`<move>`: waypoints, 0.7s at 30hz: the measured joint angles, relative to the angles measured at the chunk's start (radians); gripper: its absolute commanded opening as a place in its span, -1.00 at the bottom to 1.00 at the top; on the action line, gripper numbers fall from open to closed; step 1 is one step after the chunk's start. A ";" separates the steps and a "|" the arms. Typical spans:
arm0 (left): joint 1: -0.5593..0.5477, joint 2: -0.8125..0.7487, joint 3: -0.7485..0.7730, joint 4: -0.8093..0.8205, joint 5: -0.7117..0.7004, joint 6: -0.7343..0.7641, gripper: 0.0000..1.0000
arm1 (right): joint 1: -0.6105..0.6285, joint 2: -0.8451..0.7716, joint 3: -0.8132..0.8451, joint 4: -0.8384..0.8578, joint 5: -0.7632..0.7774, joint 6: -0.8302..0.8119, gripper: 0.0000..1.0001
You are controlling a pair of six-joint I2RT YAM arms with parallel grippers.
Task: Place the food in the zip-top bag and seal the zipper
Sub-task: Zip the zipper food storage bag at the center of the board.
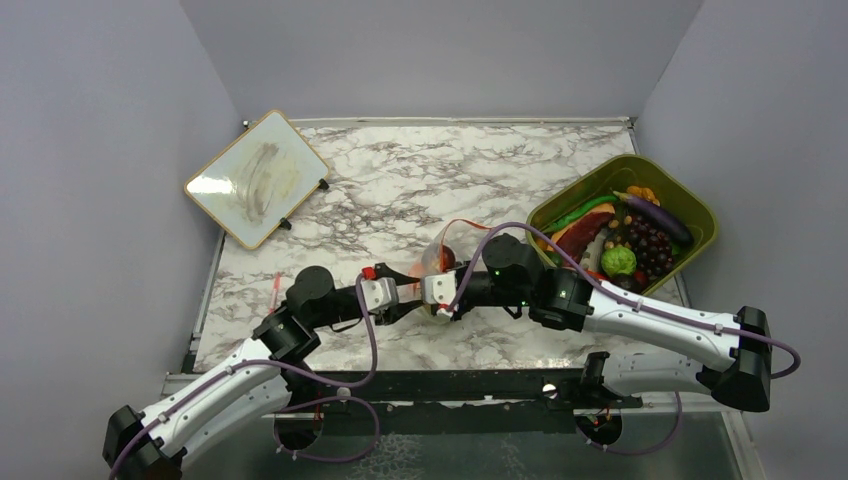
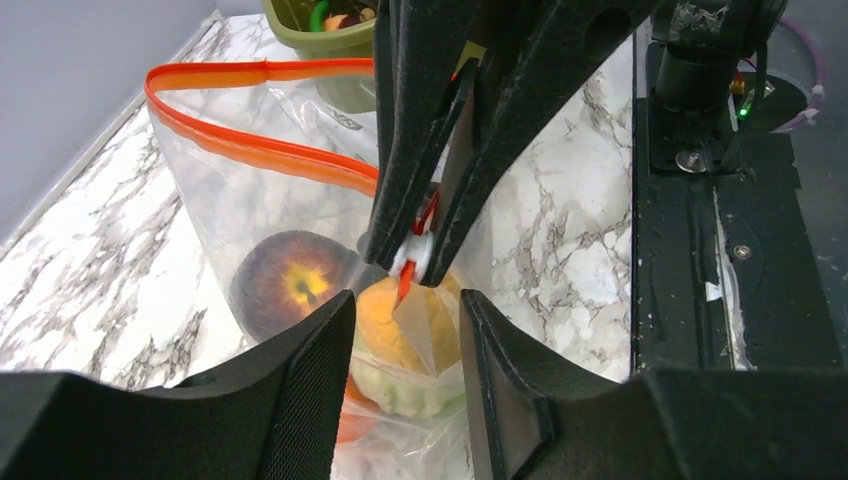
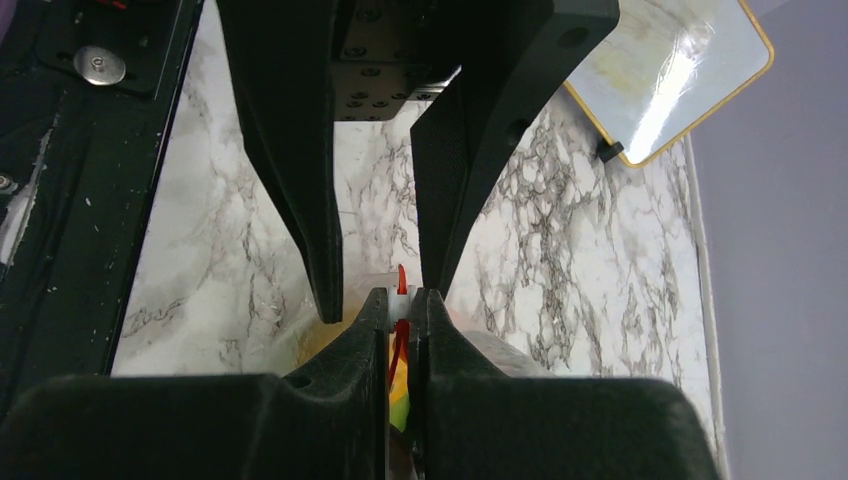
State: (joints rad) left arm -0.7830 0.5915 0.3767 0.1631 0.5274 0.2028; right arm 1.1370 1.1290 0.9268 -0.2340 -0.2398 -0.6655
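Observation:
The clear zip-top bag (image 1: 445,252) sits mid-table with its mouth gaping, the red-orange zipper (image 2: 250,150) looping wide. Inside it lie a brown round piece (image 2: 290,285), an orange piece (image 2: 385,325) and a pale green piece (image 2: 400,385). My right gripper (image 3: 400,298) is shut on the zipper's near end, at a small white slider (image 2: 410,258). My left gripper (image 2: 405,300) faces it, open, its fingers (image 3: 320,200) on either side of that bag corner. More food, dark grapes (image 1: 648,245) and a light-green ball (image 1: 619,261), lies in the bin.
An olive-green bin (image 1: 700,215) with toy food stands at the right edge. A yellow-rimmed white board (image 1: 257,178) leans at the back left. A thin red stick (image 1: 275,290) lies near the left edge. Both arms cross the table's front.

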 measured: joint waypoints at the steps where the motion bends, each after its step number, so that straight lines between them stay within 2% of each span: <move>1: 0.000 0.006 0.002 0.003 0.000 0.002 -0.19 | 0.000 0.000 -0.001 0.003 -0.004 0.000 -0.98; 6: 0.000 0.030 0.006 0.031 0.001 0.006 -0.48 | 0.000 0.000 -0.006 0.016 -0.021 0.003 -0.98; 10: 0.000 0.041 0.006 0.035 0.007 0.008 -0.96 | 0.000 0.000 -0.010 0.026 -0.023 0.006 -0.98; 21: 0.000 0.005 0.006 0.010 0.012 0.011 -1.00 | 0.000 -0.006 -0.018 0.042 -0.005 0.005 -0.98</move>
State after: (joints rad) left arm -0.7830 0.5968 0.3832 0.1734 0.5396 0.2138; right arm 1.1374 1.1233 0.9092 -0.1921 -0.2443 -0.6609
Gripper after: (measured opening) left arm 0.011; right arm 0.061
